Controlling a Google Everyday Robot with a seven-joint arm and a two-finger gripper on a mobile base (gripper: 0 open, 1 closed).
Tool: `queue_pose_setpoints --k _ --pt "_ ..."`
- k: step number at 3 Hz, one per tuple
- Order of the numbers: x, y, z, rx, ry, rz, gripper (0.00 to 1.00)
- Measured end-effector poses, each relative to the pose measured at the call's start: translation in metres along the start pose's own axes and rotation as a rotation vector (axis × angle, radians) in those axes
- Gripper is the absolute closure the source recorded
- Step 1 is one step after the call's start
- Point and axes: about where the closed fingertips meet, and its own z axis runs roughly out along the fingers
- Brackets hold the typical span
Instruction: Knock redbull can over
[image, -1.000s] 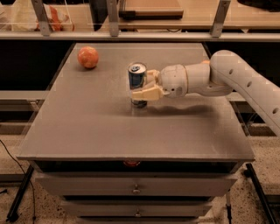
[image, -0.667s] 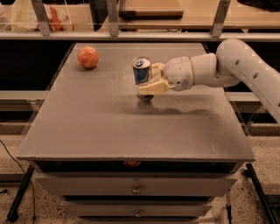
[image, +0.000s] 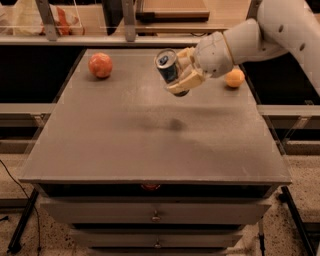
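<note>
The redbull can (image: 168, 67) is a slim blue-and-silver can, held off the grey table (image: 150, 135) and tilted with its silver top toward the upper left. My gripper (image: 184, 74) comes in from the upper right on a white arm and is shut on the can's lower half, its tan fingers (image: 186, 83) wrapped around it. The can hangs well above the table's middle back area, with its shadow on the surface below.
A reddish-orange fruit (image: 100, 65) lies at the table's back left. A smaller orange ball (image: 234, 78) lies at the back right, just behind my arm. A shelf rail (image: 125, 40) runs behind the table. Drawers (image: 155, 215) sit under the front edge.
The can stood on the table in my gripper's grasp a second ago. It is now lifted clear of the surface and tilted, and the arm has risen up and back.
</note>
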Motion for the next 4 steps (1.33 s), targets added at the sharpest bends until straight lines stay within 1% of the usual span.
queue_pose_setpoints --k 1,2,3,4 --pt "-0.021 0.006 0.008 -0.092 0.204 -0.214 1.0" --pt "-0.039 0.021 0.026 -0.171 0.392 -0.397 1.0" --pt "-0.055 0.04 0.061 -0.232 0.58 -0.527 1.0" --pt "-0.042 0.058 0.097 -0.31 0.747 -0.567 1.0"
